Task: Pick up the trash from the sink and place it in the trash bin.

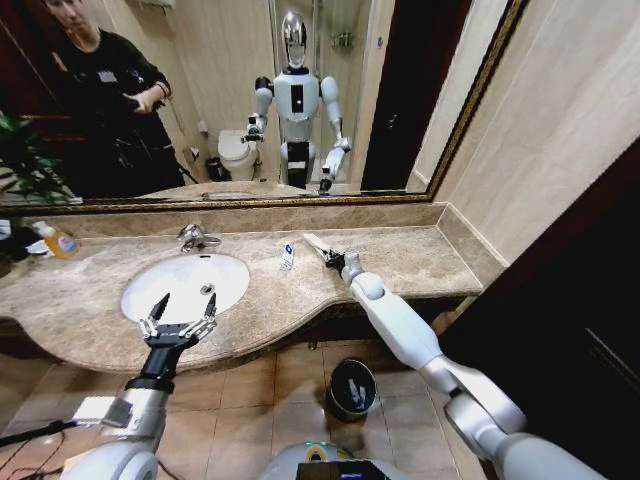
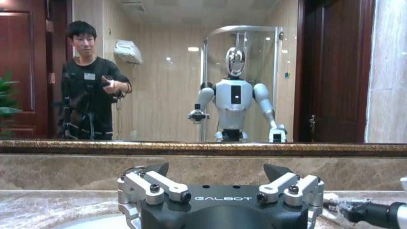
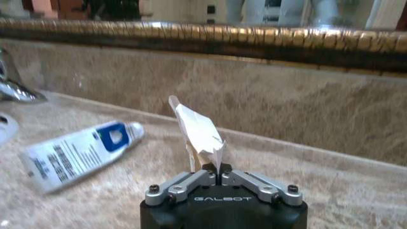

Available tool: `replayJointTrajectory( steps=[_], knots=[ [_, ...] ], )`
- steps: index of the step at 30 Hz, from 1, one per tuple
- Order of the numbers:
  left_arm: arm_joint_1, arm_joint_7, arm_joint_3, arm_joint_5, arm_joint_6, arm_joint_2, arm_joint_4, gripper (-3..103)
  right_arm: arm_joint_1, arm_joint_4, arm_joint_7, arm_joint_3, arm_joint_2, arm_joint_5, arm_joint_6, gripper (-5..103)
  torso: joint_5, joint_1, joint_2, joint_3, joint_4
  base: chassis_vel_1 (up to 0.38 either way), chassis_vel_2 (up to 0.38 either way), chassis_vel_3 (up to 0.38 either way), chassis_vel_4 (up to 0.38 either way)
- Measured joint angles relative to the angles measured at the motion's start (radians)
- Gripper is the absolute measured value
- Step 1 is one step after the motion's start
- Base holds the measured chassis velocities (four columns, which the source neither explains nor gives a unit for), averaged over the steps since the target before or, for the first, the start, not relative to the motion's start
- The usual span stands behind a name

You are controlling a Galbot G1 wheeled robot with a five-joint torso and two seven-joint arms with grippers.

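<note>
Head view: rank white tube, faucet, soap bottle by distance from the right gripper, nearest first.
From the right gripper, shut on a white packet:
1. White tube, just toward the sink on the counter.
2. Faucet, behind the basin.
3. Soap bottle, at the counter's far left end.

A flat white packet (image 3: 198, 133) stands tilted, pinched at its lower end, near a blue-labelled white tube (image 3: 79, 151) lying on the marble.

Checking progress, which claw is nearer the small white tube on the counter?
Right. The right claw, pinching the white packet, is beside the small white tube; the left claw hangs open over the sink.
</note>
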Motion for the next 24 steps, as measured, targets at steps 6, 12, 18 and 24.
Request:
replayJointTrajectory(
  steps=[6,12,18,24],
  knots=[
    [0.0,0.0,0.0,0.0,0.0,0.0,0.0,100,-0.073,0.193,0.02,0.046,-0.052,0.029,-0.021,0,0.0,0.0,0.0,0.0,0.0001,0.0,0.0,0.0,0.0],
    [0.0,0.0,0.0,0.0,0.0,0.0,0.0,100,-0.204,0.423,0.021,0.141,-0.126,0.057,-0.051,0,-0.0001,0.0,0.0,0.0,0.0,0.0,0.0,0.0,0.0],
    [0.0,0.0,0.0,0.0,0.0,0.0,0.0,100,-0.453,0.662,0.009,0.235,-0.185,0.078,-0.062,0,0.0004,0.0,0.0,0.0,-0.0003,0.0,0.0,0.0,0.0],
    [0.0,0.0,0.0,0.0,0.0,0.0,0.0,100,-0.663,0.804,-0.026,0.323,-0.182,0.05,-0.046,0,0.0001,0.0,0.0,0.0,-0.0001,0.0,0.0,0.0,0.0]
  ],
)
